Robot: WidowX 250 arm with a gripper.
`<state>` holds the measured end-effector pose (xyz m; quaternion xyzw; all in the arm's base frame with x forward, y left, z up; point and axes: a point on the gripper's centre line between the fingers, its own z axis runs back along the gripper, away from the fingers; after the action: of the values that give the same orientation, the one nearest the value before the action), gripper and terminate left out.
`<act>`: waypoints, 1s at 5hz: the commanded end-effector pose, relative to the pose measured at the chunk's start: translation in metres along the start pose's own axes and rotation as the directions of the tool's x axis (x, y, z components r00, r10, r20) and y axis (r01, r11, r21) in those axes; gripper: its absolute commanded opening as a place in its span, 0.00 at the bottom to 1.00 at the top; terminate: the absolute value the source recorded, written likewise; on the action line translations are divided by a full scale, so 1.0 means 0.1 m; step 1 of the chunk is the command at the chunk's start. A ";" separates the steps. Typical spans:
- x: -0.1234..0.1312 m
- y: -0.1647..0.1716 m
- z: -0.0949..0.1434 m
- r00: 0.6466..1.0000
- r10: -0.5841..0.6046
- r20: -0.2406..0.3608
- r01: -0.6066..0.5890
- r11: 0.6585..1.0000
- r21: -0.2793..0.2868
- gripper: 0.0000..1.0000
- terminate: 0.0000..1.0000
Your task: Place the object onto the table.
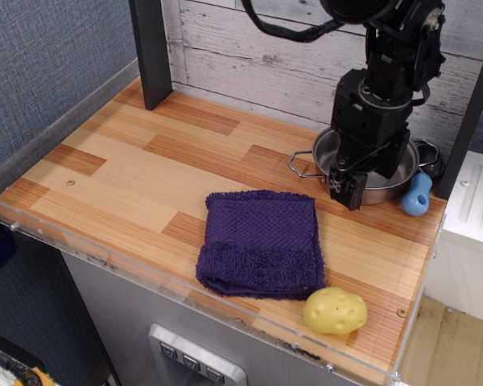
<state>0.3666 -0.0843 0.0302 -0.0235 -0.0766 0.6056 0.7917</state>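
Stainless-steel pot (326,157): sits at rear right of wooden table (129,173), close to the plank wall, base apparently flat on the surface. Left wire loop handle (299,165) visible, pointing toward table centre; right handle visible at the pot's right side. Rim and interior largely masked.

Gripper (348,191): black, hanging directly in front of the pot on the camera side, tip low near the front rim. Finger state: open. Two fingers show apart from this angle, with a wide gap between them. Contact with the rim unclear; possibly just clear of it, possibly touching the front wall.

Neighbours: blue-handled scoop (417,195) just beside the pot's right edge, probably touching. Purple towel (262,241) near, forward and left of the pot, not touching. Yellow potato toy (335,310) well apart, at front edge near the clear acrylic lip. Dark post (151,50) at rear left, well apart.

Judgement on stage: pot looks already supported by the table, and the open gripper is likely approaching to grasp it.

Risks from here:
- If fingers grip the rim, a lift could drag or tip the pot; shallow, light vessel.
- Sideways withdrawal could snag the left loop handle or shove the pot into the scoop.
- Forward withdrawal at low height could catch the towel's rear edge and bunch it.
- Safest exit judged as straight up while fingers are apart.
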 end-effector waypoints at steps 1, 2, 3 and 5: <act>-0.03 -0.08 0.07 1.000 -0.008 0.009 0.008 1.000 -0.027 0.00 0.00; -0.05 -0.07 0.07 1.000 -0.006 0.019 0.007 1.000 -0.021 0.00 0.00; -0.07 -0.09 0.11 1.000 -0.006 0.031 0.007 1.000 -0.027 0.00 0.00; -0.07 -0.11 0.27 0.999 -0.012 0.037 0.015 0.998 -0.065 0.00 0.00</act>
<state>0.3622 -0.0816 0.0258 0.0060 -0.0791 0.6151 0.7845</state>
